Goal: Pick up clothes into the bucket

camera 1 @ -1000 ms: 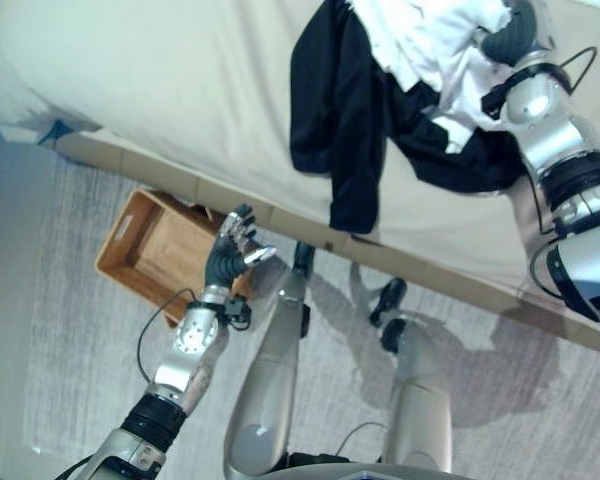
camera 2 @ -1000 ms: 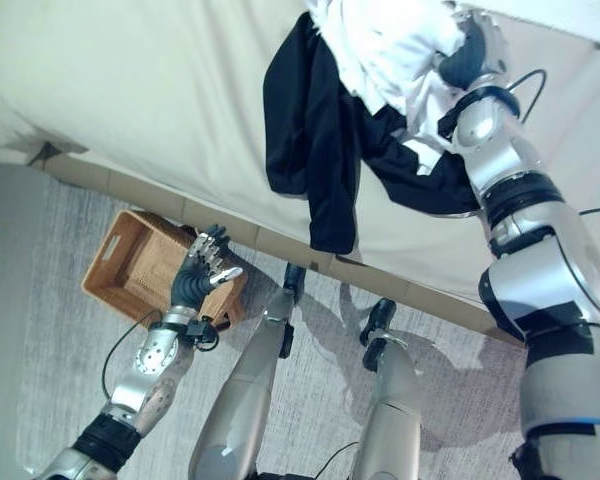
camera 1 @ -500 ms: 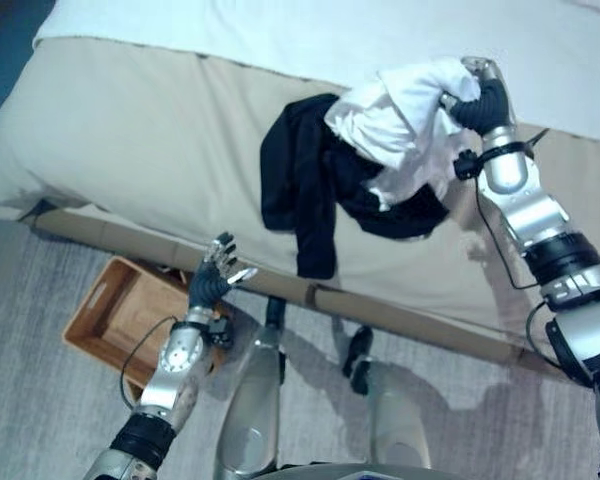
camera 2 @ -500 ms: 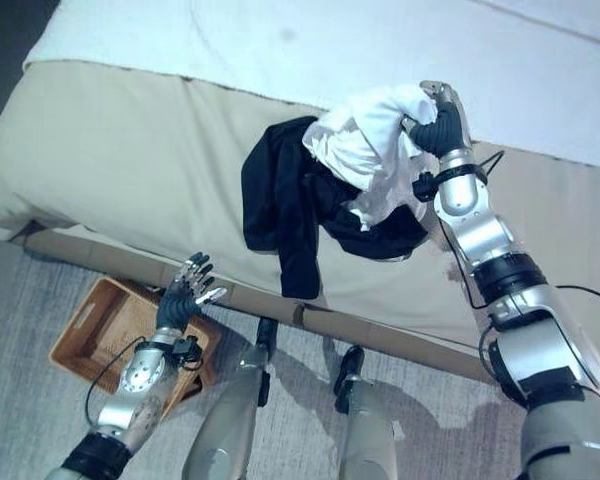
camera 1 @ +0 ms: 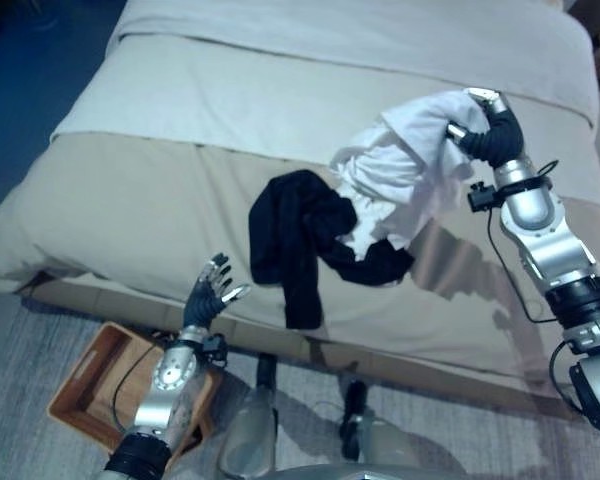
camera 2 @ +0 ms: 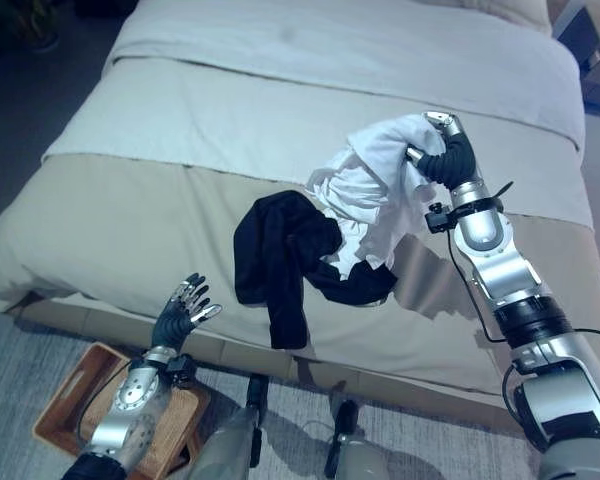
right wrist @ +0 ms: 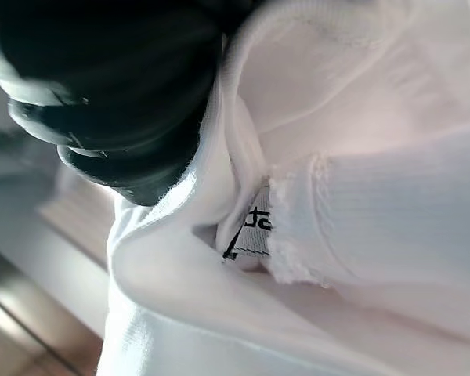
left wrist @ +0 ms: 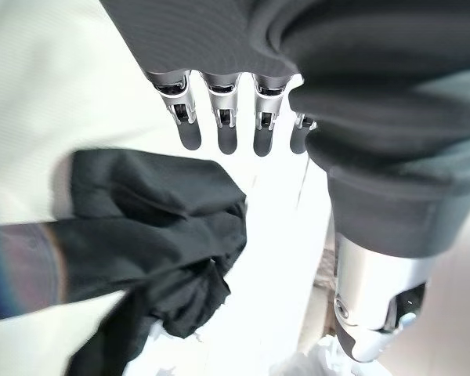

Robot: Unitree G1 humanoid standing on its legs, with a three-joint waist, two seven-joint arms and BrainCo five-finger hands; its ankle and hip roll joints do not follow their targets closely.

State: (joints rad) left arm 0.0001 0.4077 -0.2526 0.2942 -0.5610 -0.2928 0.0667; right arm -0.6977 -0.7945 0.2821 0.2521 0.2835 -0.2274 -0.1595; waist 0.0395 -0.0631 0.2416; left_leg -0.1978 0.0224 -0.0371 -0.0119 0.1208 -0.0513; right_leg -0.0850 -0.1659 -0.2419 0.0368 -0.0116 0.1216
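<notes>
Now lifting: right hand (camera 2: 450,158) clenched on white garment (camera 2: 375,185) above bed (camera 2: 160,190), left hand (camera 1: 212,295) spread empty; next, swinging toward basket (camera 1: 80,385) at seven o'clock.

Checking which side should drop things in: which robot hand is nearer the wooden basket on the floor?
Left. The left robot hand hangs open just beyond the wooden basket by the bed edge; the right robot hand is far across the bed, shut on the white garment.
</notes>
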